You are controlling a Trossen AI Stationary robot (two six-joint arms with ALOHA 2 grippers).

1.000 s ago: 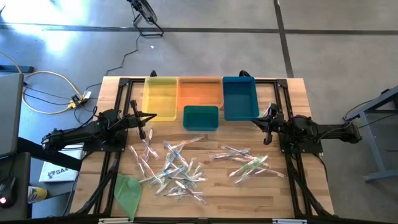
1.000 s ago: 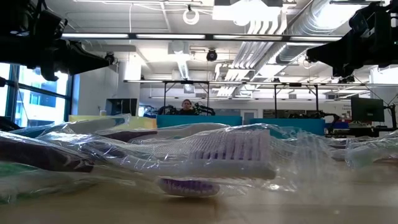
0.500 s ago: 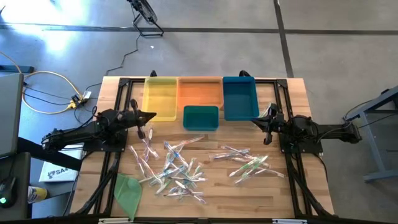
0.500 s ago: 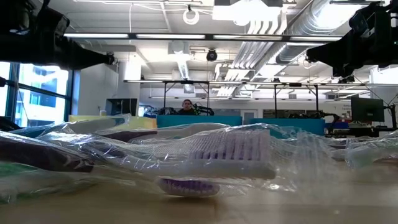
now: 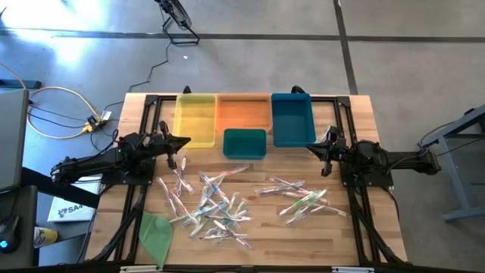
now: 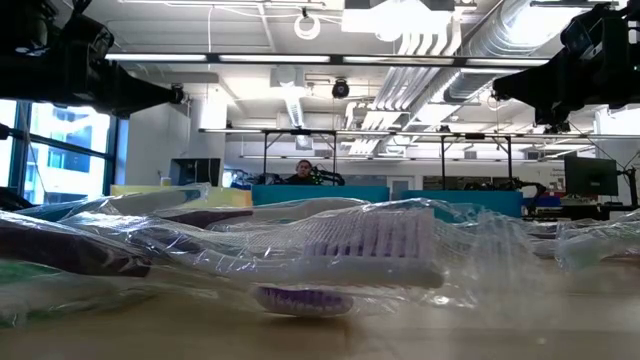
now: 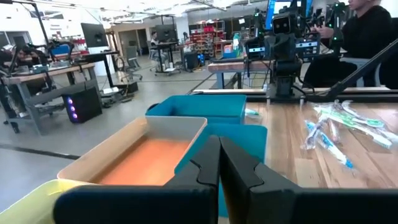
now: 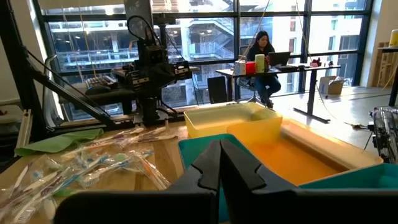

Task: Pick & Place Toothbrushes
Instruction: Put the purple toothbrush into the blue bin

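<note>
Opening stage of the job, nothing picked. Toothbrushes scattered loose on the bare wood of the table in two heaps, a bigger one toward the left middle and a smaller one to the right, all but one, right beside the blue bin, well apart from the bins along the far edge: yellow bin, orange bin, blue bin, and a small teal bin just in front of the orange one. No brush inside any bin, as far as visible. Left gripper hovering above the table beside the yellow bin, jaws pressed together, holding nothing; same closed pair in the left wrist view, pointing over the bins. Right gripper parked near the blue bin, jaws likewise pressed together and empty, confirmed in the right wrist view. Green sheet flat near the front left corner, away from the work. Next move, judged from this: spreading of one pair of jaws, then a descent onto a single brush at the rim of a heap, since wrapped brushes overlap and could drag neighbours along. Compared with a second ago: left arm shifted slightly, its gripper angled a little differently; right arm, brushes and bins unchanged.
</note>
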